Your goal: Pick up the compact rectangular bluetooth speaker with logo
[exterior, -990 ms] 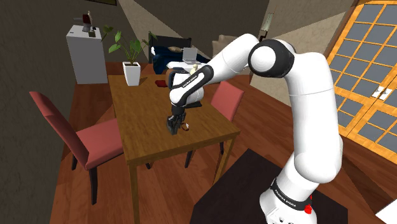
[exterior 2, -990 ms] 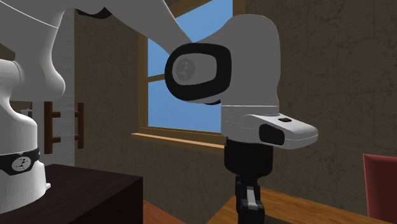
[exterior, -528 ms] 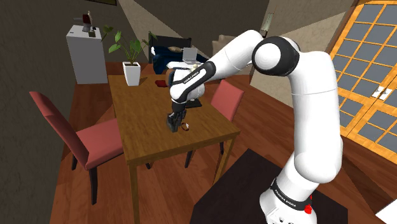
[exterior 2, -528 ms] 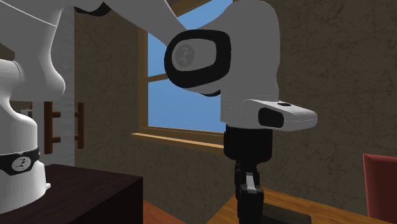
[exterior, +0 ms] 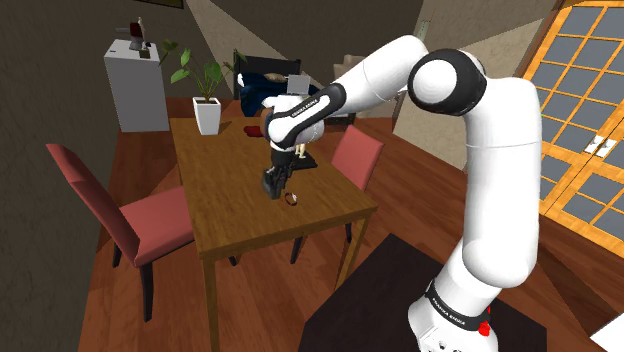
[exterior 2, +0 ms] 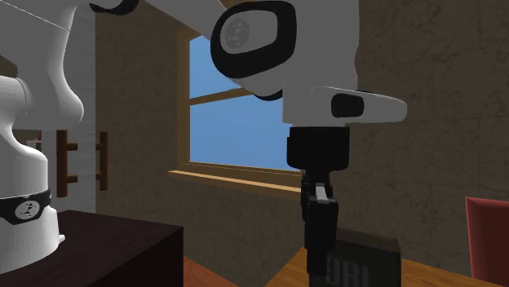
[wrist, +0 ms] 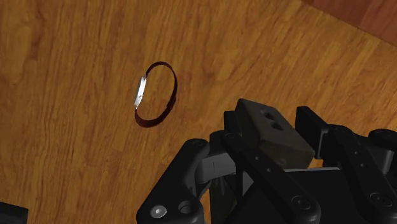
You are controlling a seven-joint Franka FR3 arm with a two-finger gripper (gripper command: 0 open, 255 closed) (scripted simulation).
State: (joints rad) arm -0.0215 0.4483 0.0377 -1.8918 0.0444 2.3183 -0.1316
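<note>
Gripper (exterior: 272,184) clamped on speaker (exterior 2: 363,259): small rigid dark box, probably light but slick, best pinched across flat faces mid-body.

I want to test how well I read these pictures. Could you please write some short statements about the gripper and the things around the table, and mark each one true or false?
1. The gripper is shut on a dark box-shaped speaker. True.
2. A dark red ring with a silver part lies on the wooden table beside the gripper. True.
3. The plant at the far end of the table stands in a black pot. False: the pot is white.
4. The chair at the shoulder view's left is blue. False: the chair is red.
5. The speaker's side shows a logo in the second exterior view. True.
</note>
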